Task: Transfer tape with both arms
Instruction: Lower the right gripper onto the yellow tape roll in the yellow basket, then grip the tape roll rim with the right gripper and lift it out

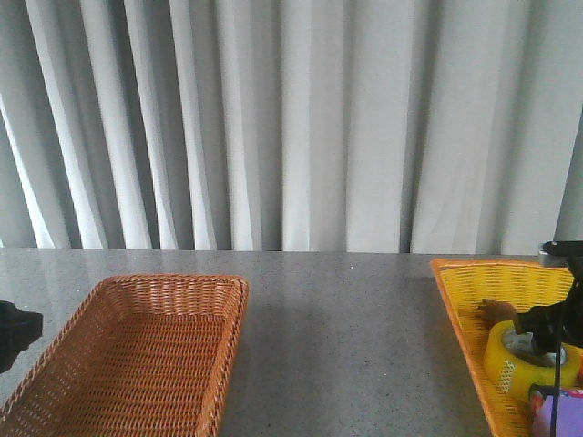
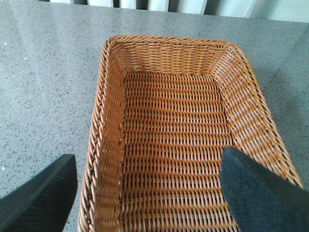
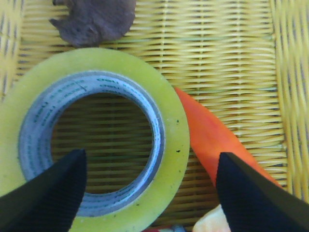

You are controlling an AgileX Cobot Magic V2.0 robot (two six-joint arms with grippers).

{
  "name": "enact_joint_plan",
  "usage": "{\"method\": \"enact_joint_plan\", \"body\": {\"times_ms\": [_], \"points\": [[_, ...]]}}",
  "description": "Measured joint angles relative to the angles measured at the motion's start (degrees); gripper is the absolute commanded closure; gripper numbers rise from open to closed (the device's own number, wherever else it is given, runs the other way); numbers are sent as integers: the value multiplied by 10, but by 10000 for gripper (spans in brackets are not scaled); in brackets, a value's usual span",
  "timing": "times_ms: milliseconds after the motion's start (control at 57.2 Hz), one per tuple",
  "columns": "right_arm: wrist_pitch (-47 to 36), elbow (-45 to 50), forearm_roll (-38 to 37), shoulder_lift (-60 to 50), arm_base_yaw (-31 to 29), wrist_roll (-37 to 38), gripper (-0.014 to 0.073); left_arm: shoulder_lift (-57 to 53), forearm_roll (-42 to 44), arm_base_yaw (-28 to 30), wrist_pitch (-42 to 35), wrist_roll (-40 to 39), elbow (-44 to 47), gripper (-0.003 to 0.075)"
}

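The tape [image 1: 519, 360] is a yellow roll lying flat in the yellow basket [image 1: 474, 300] at the right; it fills the right wrist view [image 3: 176, 130], white printed core up. My right gripper [image 3: 152, 166] is open just above it, one finger over the core hole, the other outside the roll's wall. In the front view the right gripper [image 1: 549, 335] sits on the roll. My left gripper [image 2: 147, 166] is open and empty above the near end of the orange-brown basket [image 2: 108, 121], one finger outside its wall. Its tip [image 1: 16, 332] shows at the front view's left edge.
The orange-brown basket [image 1: 219, 355] is empty. In the yellow basket lie a brown object [image 3: 94, 19], an orange piece [image 3: 210, 140] beside the tape, and a purple thing [image 1: 560, 410]. Grey table [image 1: 337, 319] between baskets; white curtain behind.
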Motion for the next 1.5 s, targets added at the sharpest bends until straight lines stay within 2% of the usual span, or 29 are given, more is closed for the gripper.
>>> {"method": "enact_joint_plan", "body": {"times_ms": [227, 385, 542, 752, 874, 1294, 1399, 1504], "points": [[-7, 0, -5, 20, 0, -1, 99, 0, 0, 0, 0, 0, 0, 129], [-16, 0, -5, 33, 0, -2, 158, 0, 0, 0, 0, 0, 0, 129], [-25, 0, -5, 37, 0, -2, 292, 0, 0, 0, 0, 0, 0, 129], [-34, 0, -9, 37, -2, -1, 529, 0, 0, 0, 0, 0, 0, 129], [-30, -1, -9, 37, -2, -2, 603, 0, 0, 0, 1, 0, 0, 129], [-18, -24, -6, -26, -2, 0, 595, 0, 0, 0, 5, 0, 0, 129], [2, -56, 22, -54, -1, -2, 593, 0, 0, 0, 5, 0, 0, 129], [26, -79, 56, -85, 13, -42, 588, 0, 0, 0, 5, 0, 0, 129]]}}
